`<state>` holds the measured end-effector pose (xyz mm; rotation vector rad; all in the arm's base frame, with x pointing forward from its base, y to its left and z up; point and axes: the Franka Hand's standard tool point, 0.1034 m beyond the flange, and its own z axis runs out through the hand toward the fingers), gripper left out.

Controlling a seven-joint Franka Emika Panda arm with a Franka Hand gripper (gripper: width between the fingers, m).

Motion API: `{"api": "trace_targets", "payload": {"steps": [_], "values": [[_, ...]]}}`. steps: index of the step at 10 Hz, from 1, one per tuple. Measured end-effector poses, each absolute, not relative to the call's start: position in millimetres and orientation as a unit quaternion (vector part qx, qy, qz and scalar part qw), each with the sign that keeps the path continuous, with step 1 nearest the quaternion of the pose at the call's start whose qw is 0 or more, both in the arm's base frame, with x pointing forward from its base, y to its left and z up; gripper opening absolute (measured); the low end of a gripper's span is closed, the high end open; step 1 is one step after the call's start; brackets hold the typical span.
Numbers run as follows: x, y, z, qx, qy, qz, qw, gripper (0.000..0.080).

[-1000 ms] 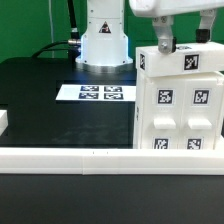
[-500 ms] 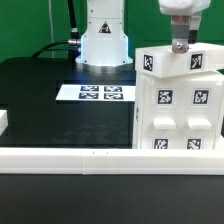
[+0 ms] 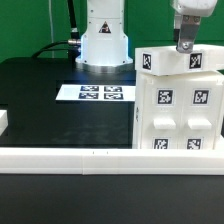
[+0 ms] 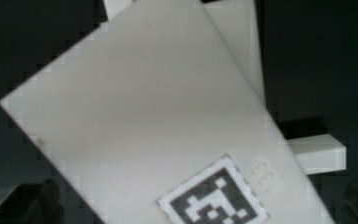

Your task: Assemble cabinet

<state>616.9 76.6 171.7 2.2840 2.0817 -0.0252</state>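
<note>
The cabinet (image 3: 180, 105) is a white boxy body with tagged face panels, standing at the exterior view's right. A white tagged top panel (image 3: 165, 60) lies on it. My gripper (image 3: 183, 46) hangs straight down over this top panel, fingertips at its surface. In the wrist view the white panel (image 4: 140, 120) with one blurred tag (image 4: 220, 203) fills the picture, lying slantwise between my dark fingers (image 4: 16, 205). The fingers stand wide apart at either side of it, so the gripper looks open. Nothing is lifted.
The marker board (image 3: 100, 93) lies flat at the table's middle, before the robot base (image 3: 105, 40). A long low white rail (image 3: 90, 156) runs along the near edge. A small white block (image 3: 3, 122) sits at the exterior view's left edge.
My gripper has turned nearly in place over the cabinet's top. The top panel's tags shifted slightly right early on, then stayed still.
</note>
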Motion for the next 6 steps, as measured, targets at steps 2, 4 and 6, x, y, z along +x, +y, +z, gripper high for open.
{"api": "trace_targets", "payload": {"steps": [2,4,6], "values": [[616.9,73.4,171.2,0.707,0.706,-0.013,0.029,0.0797],[616.4,73.3,170.0,0.668,0.744,-0.016,0.029,0.0797],[615.9,72.8,166.6,0.661,0.749,-0.021,0.026,0.0797]]}}
